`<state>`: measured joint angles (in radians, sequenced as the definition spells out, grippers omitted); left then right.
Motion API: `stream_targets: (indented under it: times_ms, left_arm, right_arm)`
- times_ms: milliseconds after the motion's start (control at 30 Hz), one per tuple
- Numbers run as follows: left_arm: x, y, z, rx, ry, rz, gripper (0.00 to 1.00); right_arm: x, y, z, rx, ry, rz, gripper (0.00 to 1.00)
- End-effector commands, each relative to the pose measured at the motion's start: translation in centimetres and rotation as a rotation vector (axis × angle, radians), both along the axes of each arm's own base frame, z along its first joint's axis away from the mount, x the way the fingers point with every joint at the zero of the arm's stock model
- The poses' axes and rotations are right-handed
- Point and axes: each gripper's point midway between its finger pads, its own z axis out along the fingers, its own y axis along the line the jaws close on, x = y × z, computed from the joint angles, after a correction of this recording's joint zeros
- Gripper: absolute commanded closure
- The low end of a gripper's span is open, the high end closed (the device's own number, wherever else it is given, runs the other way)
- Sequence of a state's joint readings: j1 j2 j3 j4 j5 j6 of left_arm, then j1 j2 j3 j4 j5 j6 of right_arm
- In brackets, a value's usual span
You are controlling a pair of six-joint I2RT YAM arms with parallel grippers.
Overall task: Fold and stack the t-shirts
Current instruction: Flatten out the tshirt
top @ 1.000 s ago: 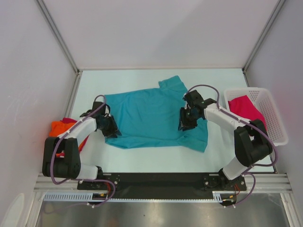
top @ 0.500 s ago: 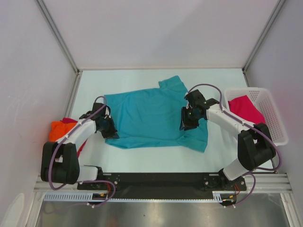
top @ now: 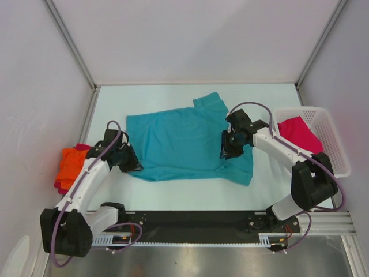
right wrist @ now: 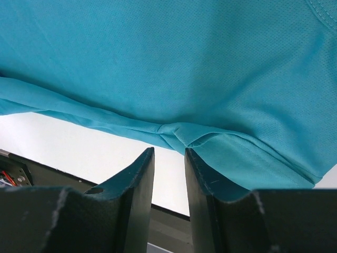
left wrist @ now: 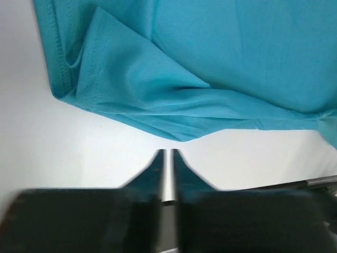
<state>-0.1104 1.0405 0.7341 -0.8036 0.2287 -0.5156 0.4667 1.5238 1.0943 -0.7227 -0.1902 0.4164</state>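
Left gripper (left wrist: 167,153): fingers pressed together, empty, just beside the teal t-shirt (left wrist: 221,58) hem. Right gripper (right wrist: 168,152): fingers parted, puckered hem at tips. Overhead only: orange t-shirt (top: 72,160) at table's left; magenta t-shirt (top: 297,133) in basket (top: 333,139).

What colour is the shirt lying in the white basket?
Magenta-pink. The shirt in the basket shows best in the top external view.

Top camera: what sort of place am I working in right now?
Probably a lab test booth, not a home: a white table walled by plain panels on metal posts, with a teal shirt spread out and a laundry basket at the right edge.
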Motion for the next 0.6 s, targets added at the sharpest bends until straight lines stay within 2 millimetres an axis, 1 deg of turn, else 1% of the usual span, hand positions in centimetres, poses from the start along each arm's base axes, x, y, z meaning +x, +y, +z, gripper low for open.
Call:
stream_targets:
  times_ms: [0,33,67,100,133,200,233,267,367,567]
  left_arm:
    - [0.2,0.5,-0.6,0.042,0.055,0.014,0.68]
    - [0.6,0.7,-0.2,0.057,0.040,0.015,0.61]
    - [0.9,1.2,-0.2,0.087,0.034,0.022,0.53]
    - [1.2,1.5,-0.1,0.101,0.030,0.024,0.50]
    - [1.2,1.7,-0.5,0.117,0.044,0.023,0.48]
    - [1.5,2.0,-0.9,0.139,0.050,0.024,0.47]
    - [1.4,2.1,-1.6,0.140,0.071,0.023,0.47]
    - [1.7,1.9,-1.8,0.134,0.063,0.022,0.48]
    - [1.7,1.8,-2.8,0.129,0.079,0.031,0.51]
    - [2.2,1.4,-3.9,0.111,0.095,0.030,0.51]
  right_arm:
    - [0.6,0.1,1.8,0.015,-0.052,0.007,0.65]
    - [0.6,0.0,2.1,0.014,-0.059,0.006,0.64]
    - [0.6,-0.2,2.3,0.011,-0.066,0.003,0.64]
    - [0.6,-0.5,2.3,0.003,-0.071,-0.003,0.64]
    - [0.5,-0.7,2.6,0.000,-0.075,-0.008,0.64]
    - [0.4,-1.1,2.5,-0.004,-0.075,-0.012,0.64]
    - [0.4,-1.2,2.6,-0.005,-0.077,-0.013,0.64]
    - [0.4,-1.3,2.6,-0.007,-0.075,-0.015,0.64]
    - [0.3,-1.6,2.6,-0.011,-0.076,-0.018,0.64]
    - [0.4,-1.9,2.8,-0.012,-0.079,-0.019,0.64]
